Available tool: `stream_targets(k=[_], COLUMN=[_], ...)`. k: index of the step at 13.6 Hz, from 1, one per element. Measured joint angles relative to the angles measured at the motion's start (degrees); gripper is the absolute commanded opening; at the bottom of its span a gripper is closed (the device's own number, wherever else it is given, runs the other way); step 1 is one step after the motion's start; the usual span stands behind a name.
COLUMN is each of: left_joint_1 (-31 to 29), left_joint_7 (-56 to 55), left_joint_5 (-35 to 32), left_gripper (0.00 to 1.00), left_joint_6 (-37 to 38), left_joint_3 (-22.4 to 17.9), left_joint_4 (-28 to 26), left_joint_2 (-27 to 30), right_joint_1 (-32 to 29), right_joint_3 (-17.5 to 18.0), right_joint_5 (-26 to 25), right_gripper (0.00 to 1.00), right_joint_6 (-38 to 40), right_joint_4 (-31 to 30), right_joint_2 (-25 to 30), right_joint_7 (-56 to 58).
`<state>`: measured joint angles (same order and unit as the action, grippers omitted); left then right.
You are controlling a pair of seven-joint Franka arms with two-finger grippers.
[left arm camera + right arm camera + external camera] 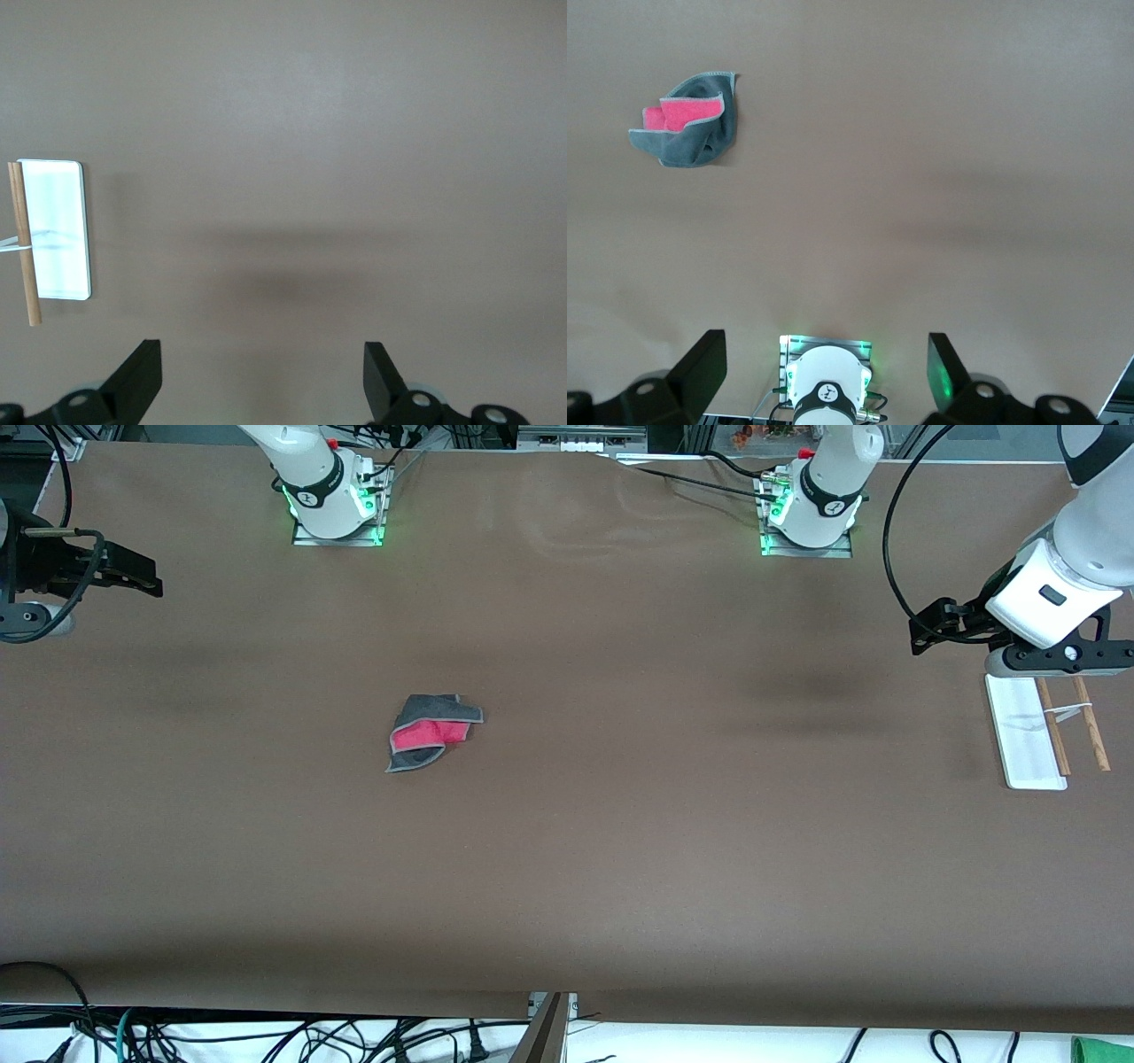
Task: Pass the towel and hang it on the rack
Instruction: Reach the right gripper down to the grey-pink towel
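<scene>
**Still lying free: a soft cloth that wants a pinch at a raised fold**

Plainly, we are at the outset. We see the towel [433,732] crumpled on the brown table [567,868], in the right arm's half and well apart from both grippers. It is a small cloth, dark grey outside, with a bright pink-red face showing where it is folded over, and a light grey hem tracing its edges. We judge it light, limp and without any stiffness of its own; it should drape and sag once lifted, and nothing about it looks fragile. Its nap looks matte, so we expect it to hold well between the fingers. We would take it at a raised fold or a hemmed corner, where the layers stand clear of the table, pinching only a little cloth so that plenty hangs free for the handover.

The rack [1032,735] sits at the left arm's end: a flat, smooth white rectangular base with two thin, straight brown wooden rods [1090,735] running parallel beside it. The rods look slender, so we think the towel must be laid across them gently.

The right gripper [133,574] hangs over the right arm's end of the table, jaws spread, holding nothing. The left gripper [930,631] hovers just beside the rack, likewise spread and empty, waiting.
</scene>
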<state>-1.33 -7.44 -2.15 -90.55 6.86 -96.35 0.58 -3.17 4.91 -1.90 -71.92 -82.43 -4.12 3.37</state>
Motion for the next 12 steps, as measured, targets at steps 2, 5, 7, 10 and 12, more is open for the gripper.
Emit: stream_targets(k=[2, 5, 7, 10, 12], left_joint_1=[0.0, -0.01, -0.03, -0.02, -0.01], left_joint_7=[0.0, 0.0, 0.0, 0.0, 0.0], left_joint_5=[0.0, 0.0, 0.0, 0.0, 0.0], left_gripper=[1.0, 1.0, 1.0, 1.0, 1.0], left_joint_6=[-0.26, -0.34, -0.34, -0.35, -0.35], left_joint_3=[0.0, -0.03, -0.08, -0.08, -0.06], left_joint_4=[0.11, 0.24, 0.24, 0.25, 0.26], left_joint_2=[0.0, 0.0, 0.0, 0.0, 0.0], right_joint_1=[0.0, 0.01, 0.02, 0.23, 1.76], right_joint_3=[0.0, 0.06, 0.08, 0.25, 0.6], right_joint_5=[0.0, 0.07, 0.12, 0.96, 1.35], right_gripper=[1.0, 1.0, 1.0, 1.0, 1.0], right_joint_6=[-0.11, -0.76, -0.88, -0.87, -0.91], right_joint_4=[0.0, 0.34, 0.74, 0.76, 0.74], right_joint_2=[-0.02, -0.6, -1.18, -2.35, -4.27], right_joint_7=[0.0, 0.01, 0.01, 0.1, 0.14])
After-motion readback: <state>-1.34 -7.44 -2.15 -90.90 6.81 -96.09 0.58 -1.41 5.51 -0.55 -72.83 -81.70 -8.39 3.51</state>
